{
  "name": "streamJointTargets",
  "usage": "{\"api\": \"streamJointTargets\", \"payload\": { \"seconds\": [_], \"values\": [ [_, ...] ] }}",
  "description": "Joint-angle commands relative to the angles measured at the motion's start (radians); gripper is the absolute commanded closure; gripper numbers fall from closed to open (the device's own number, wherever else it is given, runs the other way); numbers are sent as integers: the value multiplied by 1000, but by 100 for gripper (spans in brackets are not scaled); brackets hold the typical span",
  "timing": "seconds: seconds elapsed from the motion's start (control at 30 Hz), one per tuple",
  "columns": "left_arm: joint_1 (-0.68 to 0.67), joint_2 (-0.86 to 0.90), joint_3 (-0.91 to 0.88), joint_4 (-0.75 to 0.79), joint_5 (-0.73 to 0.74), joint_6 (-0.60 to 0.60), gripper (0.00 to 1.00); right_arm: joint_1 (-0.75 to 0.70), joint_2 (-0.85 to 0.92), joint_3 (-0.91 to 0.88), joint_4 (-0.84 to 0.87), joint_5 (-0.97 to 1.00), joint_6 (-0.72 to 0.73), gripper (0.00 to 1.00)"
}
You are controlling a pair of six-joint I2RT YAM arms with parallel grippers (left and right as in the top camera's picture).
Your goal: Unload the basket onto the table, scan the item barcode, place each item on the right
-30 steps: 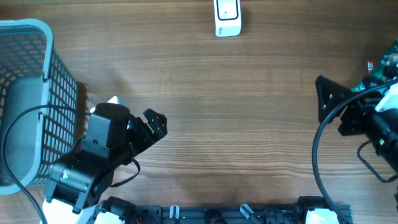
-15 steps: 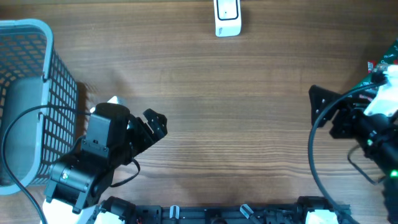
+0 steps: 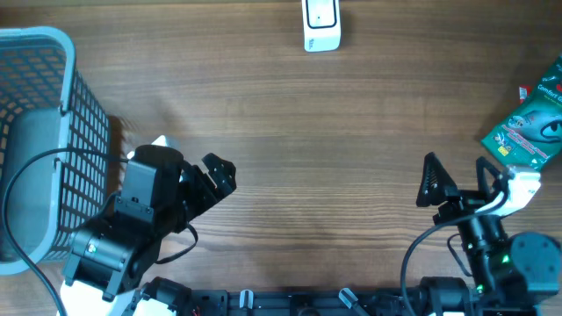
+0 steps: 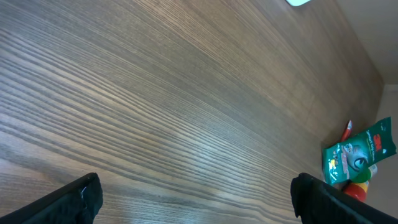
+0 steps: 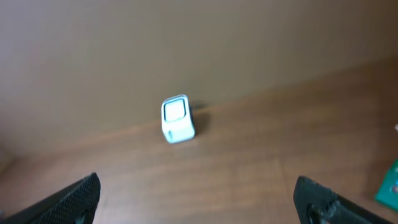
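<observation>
One green pouch [image 3: 525,132] is seen lying flat on the tabletop [image 3: 334,158], just ahead and to the right of the right hand [image 3: 458,183], whose fingers are spread wide on nothing. The left hand [image 3: 211,180] is likewise spread and empty, the pouch far off to its right. The pouch is judged light, soft and slippery; an edge pinch is advised, its barcode being unseen.

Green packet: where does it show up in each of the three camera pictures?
Overhead: green packet at the right edge.
Left wrist: lower right, near the edge.
Right wrist: only a green sliver at the right edge.
Shared landmark: the white scanner, top centre overhead, mid-frame in right wrist.
</observation>
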Motion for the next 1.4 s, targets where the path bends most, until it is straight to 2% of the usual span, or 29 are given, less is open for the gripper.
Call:
{"api": "streamJointTargets", "payload": {
  "seconds": [0.0,0.17,0.33,0.57,1.37],
  "values": [
    [3,-1,0,2,-17,13,0,6,-88,-118,145,47,8,0],
    [3,-1,0,2,-17,13,0,7,-191,-323,377,47,38,0],
    [3,-1,0,2,-17,13,0,8,-241,-473,507,47,39,0],
    [3,-1,0,2,-17,13,0,8,-241,-591,481,46,37,0],
    [1,-3,0,2,-25,13,0,10,-240,-591,476,54,34,0]
  ]
}}
